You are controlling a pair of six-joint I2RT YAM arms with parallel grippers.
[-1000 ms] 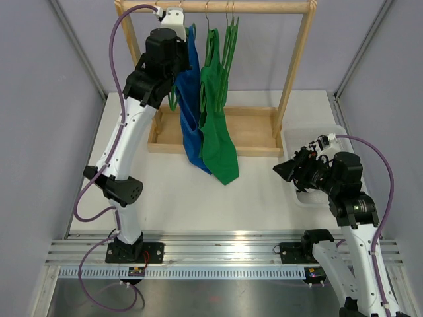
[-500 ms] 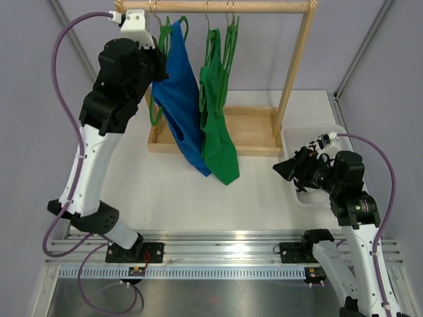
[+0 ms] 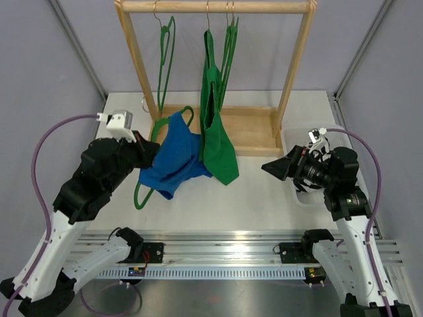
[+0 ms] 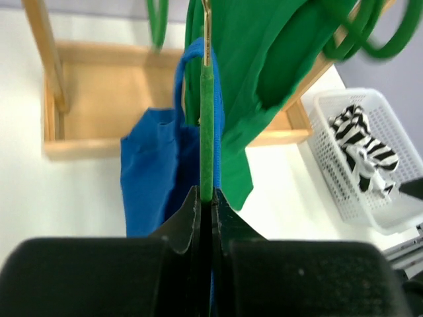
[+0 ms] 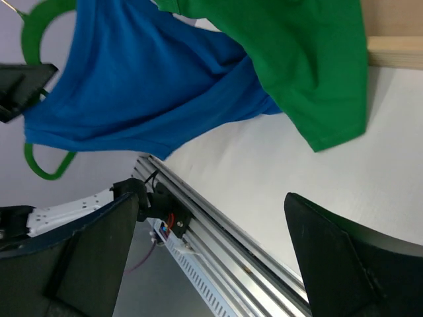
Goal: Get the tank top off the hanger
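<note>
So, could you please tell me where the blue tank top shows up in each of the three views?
Top external: blue tank top left of centre, in front of the wooden rack.
Left wrist: just left of centre, behind the green hanger.
Right wrist: upper left.
Shared landmark: the green tank top beside it.

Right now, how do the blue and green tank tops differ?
The blue tank top is off the rail, on a hanger clamped in the left tool; the green tank top hangs from the rail. Blue is bunched and slanted; green drapes straight down. Both are on hangers.
</note>
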